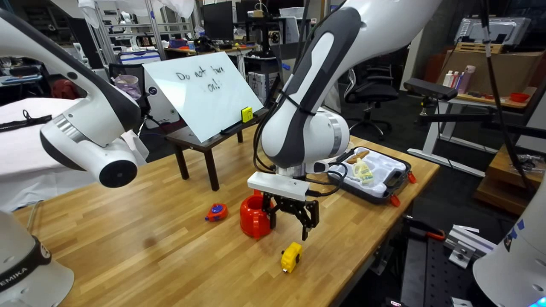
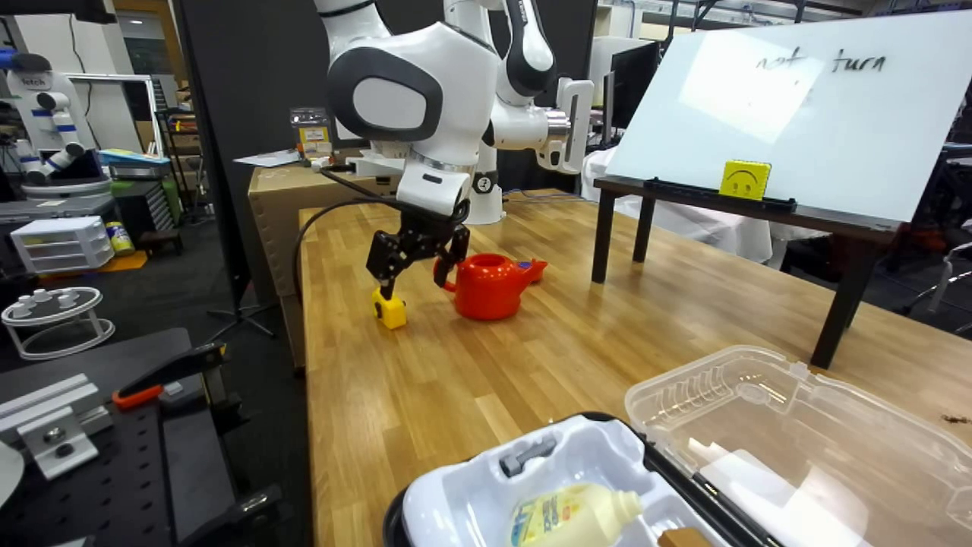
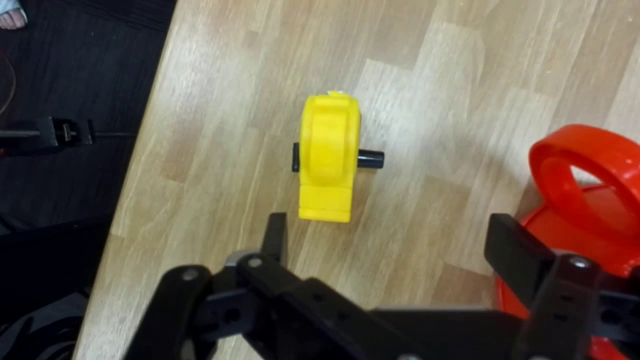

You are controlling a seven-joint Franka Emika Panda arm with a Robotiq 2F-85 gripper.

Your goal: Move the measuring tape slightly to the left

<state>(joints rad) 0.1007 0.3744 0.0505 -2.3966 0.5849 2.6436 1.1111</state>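
The yellow measuring tape with black details stands on the wooden table near its edge, seen in both exterior views [image 1: 291,257] [image 2: 390,310]. It also shows in the wrist view [image 3: 327,150], with a black piece sticking out on its right side. My gripper [image 1: 289,228] is open and empty, above the table. In the wrist view the fingertips [image 3: 387,222] are wide apart; the tape lies beyond them, nearer the left finger, and is not between them. In an exterior view, a fingertip of the gripper [image 2: 414,287] overlaps the tape's top; contact cannot be told.
A red watering can [image 1: 255,219] stands right beside one finger. A small red and blue item [image 1: 217,211] lies past it. An open case [image 2: 456,494] holds a pale yellow bottle. A whiteboard [image 1: 200,94] rests on a dark stand. Another arm [image 1: 94,140] stands across the table.
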